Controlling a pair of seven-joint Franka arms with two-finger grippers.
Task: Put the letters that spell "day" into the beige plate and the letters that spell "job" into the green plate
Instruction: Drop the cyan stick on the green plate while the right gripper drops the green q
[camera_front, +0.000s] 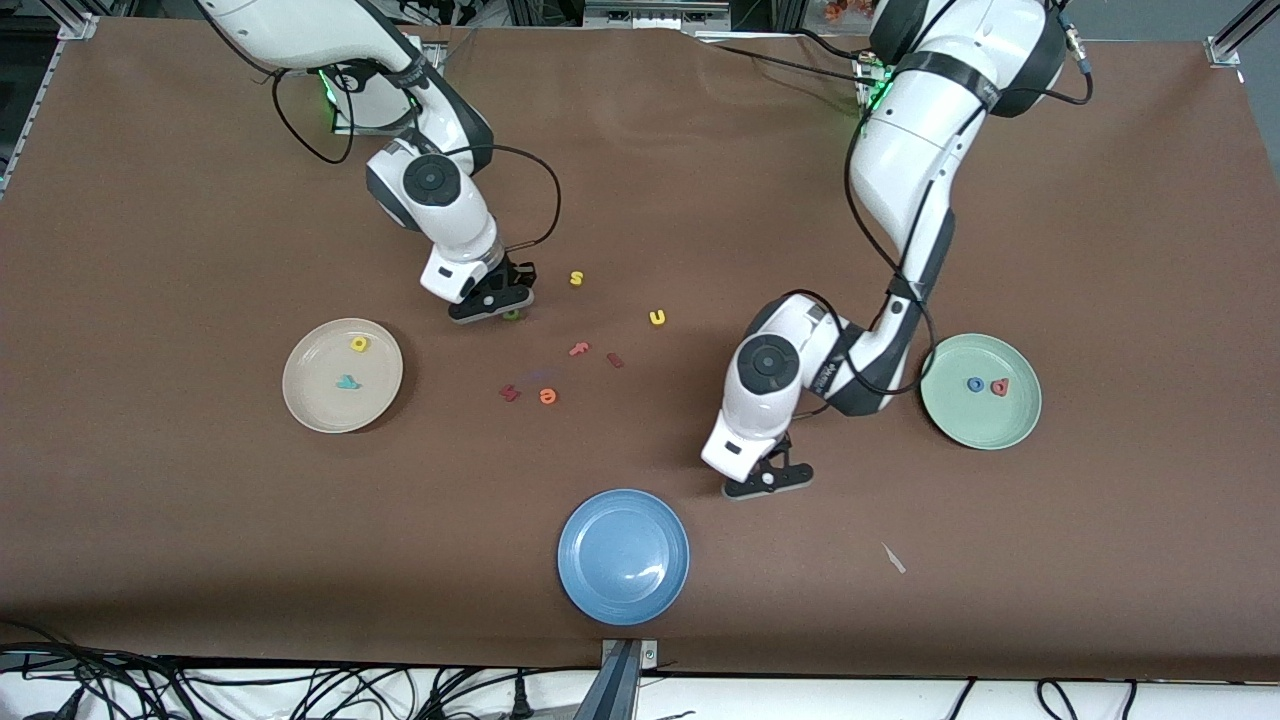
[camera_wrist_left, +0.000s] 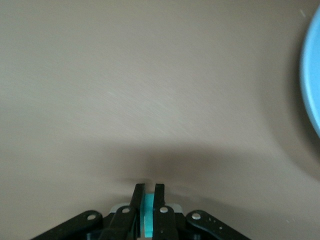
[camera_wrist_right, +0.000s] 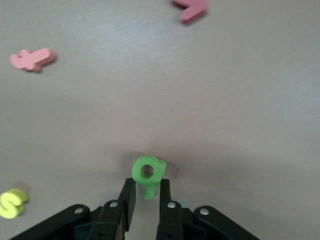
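Both grippers are pinching letters. Right gripper is low over the table just beside the beige plate, toward the arm bases from it, fingers pressed onto the stem of the green letter. Left gripper is low over the table between the blue plate and the green plate, clamped on a thin teal bar.

Risks:
- The green letter is held by its stem only, with the bowl sticking out past the tips. It could pivot or slip on lift, or get dragged instead of lifted.
- Very little of the teal bar shows between the fingers, so I can't judge how deep that grip is. A shallow pinch could drop it in transit.
- The blue plate lies close to the left gripper; an early release would land the bar in the wrong plate.
- Distractors sit near the right gripper, so a low sweep could scatter them.

Counts:
- Plates: 3 (beige, green, blue).
- In beige: 2, a yellow letter and a teal y.
- In green: 2, a blue o and a salmon-red letter.
- Held: 2.
- Loose on the table: 6, namely yellow s, yellow u, pink letter, two dark red letters, orange e.
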